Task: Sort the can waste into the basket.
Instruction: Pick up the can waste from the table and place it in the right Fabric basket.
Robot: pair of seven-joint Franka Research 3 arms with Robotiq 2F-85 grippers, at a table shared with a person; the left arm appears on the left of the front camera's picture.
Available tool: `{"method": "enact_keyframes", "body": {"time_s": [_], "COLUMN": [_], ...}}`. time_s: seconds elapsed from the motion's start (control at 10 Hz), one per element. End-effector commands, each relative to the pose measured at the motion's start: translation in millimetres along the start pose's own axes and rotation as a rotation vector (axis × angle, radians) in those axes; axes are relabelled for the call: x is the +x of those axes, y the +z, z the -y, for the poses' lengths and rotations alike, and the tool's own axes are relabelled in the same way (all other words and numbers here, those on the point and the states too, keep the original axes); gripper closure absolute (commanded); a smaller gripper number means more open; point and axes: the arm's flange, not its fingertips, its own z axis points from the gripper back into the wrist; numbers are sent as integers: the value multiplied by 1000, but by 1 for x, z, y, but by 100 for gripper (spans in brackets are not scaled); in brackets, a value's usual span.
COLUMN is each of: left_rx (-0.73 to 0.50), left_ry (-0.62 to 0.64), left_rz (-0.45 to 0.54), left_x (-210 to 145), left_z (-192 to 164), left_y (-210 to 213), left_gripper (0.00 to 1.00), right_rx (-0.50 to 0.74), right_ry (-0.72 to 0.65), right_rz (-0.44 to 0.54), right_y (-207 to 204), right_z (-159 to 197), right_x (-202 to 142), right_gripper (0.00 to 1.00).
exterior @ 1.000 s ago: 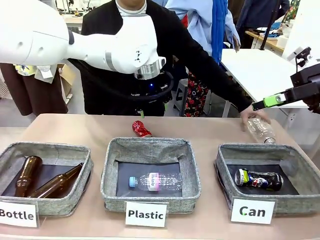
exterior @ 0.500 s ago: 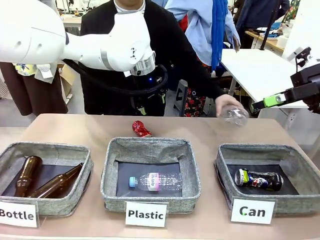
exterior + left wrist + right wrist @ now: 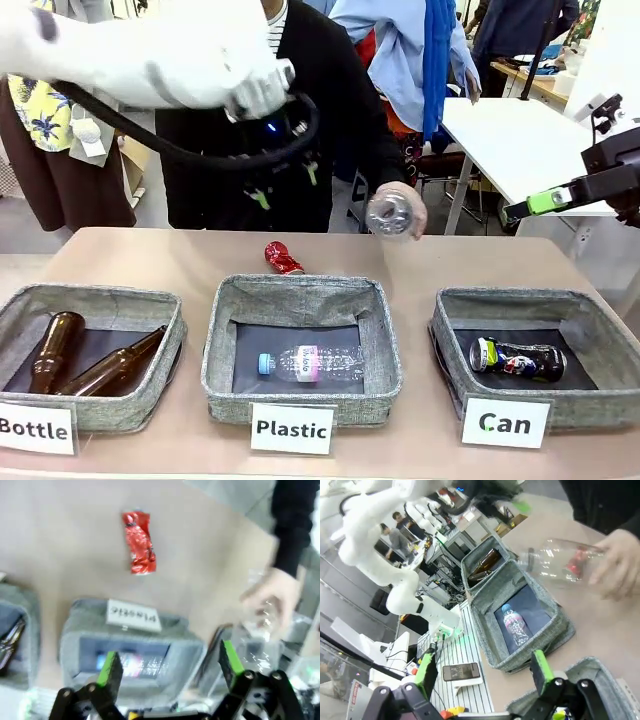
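1 red can (image 3: pixel 282 258) stays at the table's (image 3: pixel 150 262) far edge as the person's hand (image 3: pixel 402 203) lifts the clear bottle (image 3: pixel 388 214) away; left gripper (image 3: pixel 170 656) and right gripper (image 3: pixel 482 660) gape empty, basket (image 3: pixel 585 405) waiting.

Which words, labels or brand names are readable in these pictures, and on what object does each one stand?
"Bottle": left label on the left bin.
"Plastic": middle label on the middle bin.
"Can": right label on the basket.
Print on the plastic bottle and on the crushed can: too small to read.
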Motion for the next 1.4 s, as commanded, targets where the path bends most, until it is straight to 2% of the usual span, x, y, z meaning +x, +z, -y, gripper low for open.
{"method": "enact_keyframes", "body": {"time_s": [0.0, 0.1, 0.2, 0.3, 0.4, 0.5, 0.6, 0.9, 1.0, 1.1, 1.3], "left_rx": [-70, -43, -56, -105, -214, -328, -421, -681, -818, -891, -970], "left_ry": [-12, -65, -193, -219, -274, -239, -152, 44, 69, 78, 88], "left_rz": [-15, -109, -220, -182, -173, -173, -160, -152, -142, -118, -105], "left_x": [-31, -29, -21, -18, -19, -17, -15, -10, -15, -22, -25], "left_z": [-102, -142, -188, -229, -272, -310, -349, -438, -473, -498, -531], "left_y": [95, 125, 152, 174, 189, 205, 219, 243, 250, 250, 242], "left_gripper": [0, 0, 0, 0, 0, 0, 0, 0, 0, 0, 0], "right_rx": [-9, -9, -9, -9, -9, -9, -9, -9, -9, -9, -9], "right_ry": [20, 20, 20, 20, 20, 20, 20, 20, 20, 20, 20], "right_rz": [4, 4, 4, 4, 4, 4, 4, 4, 4, 4, 4], "right_y": [-1, -1, -1, -1, -1, -1, -1, -1, -1, -1, -1], "right_z": [-1, -1, -1, -1, -1, -1, -1, -1, -1, -1, -1], "right_x": [-2, -2, -2, -2, -2, -2, -2, -2, -2, -2, -2], "right_gripper": [0, 0, 0, 0, 0, 0, 0, 0, 0, 0, 0]}}
